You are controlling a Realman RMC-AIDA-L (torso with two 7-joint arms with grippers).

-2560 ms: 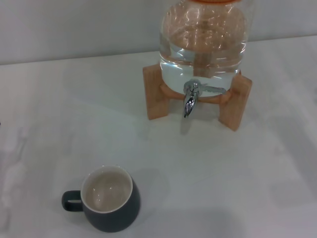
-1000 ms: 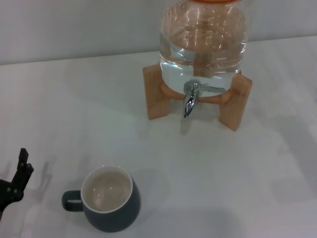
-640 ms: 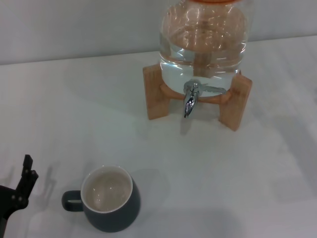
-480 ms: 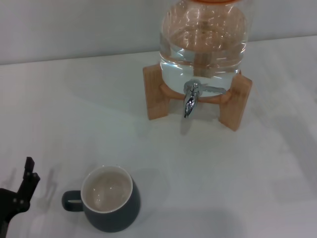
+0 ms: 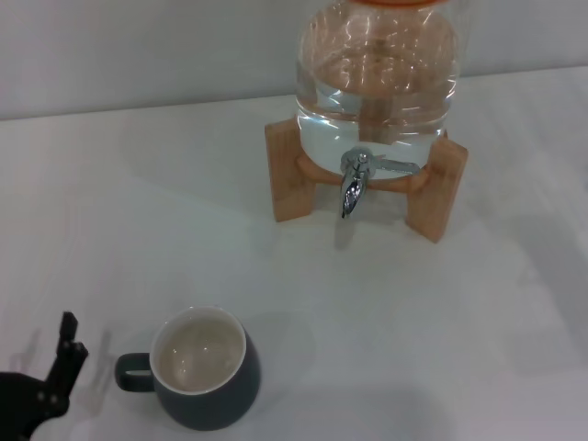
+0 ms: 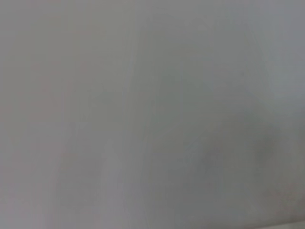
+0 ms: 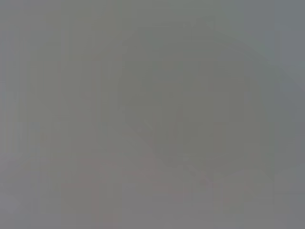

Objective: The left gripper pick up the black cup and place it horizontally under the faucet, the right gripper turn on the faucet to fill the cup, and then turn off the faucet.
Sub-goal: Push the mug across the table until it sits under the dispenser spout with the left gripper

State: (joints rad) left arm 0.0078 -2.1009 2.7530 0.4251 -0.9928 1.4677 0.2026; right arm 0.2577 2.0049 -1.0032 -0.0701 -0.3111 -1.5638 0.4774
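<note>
The black cup (image 5: 204, 369) stands upright on the white table (image 5: 413, 312) at the front left. Its cream inside faces up and its loop handle (image 5: 133, 372) points left. The left gripper (image 5: 61, 363) shows as a black claw at the lower left edge of the head view, just left of the handle and apart from it. The faucet (image 5: 354, 184) is a chrome spigot with its spout down, on the clear water jar (image 5: 377, 83) at the back. No water runs from it. The right gripper is out of view. Both wrist views show only plain grey.
The jar rests on a wooden stand (image 5: 288, 179) with a second leg (image 5: 436, 188) on the right. A pale wall rises behind the table. Bare white tabletop lies between the cup and the stand.
The left gripper has come into the head view at the lower left. It has moved right and toward the front, closer to the cup's handle. Cup and faucet have not moved.
</note>
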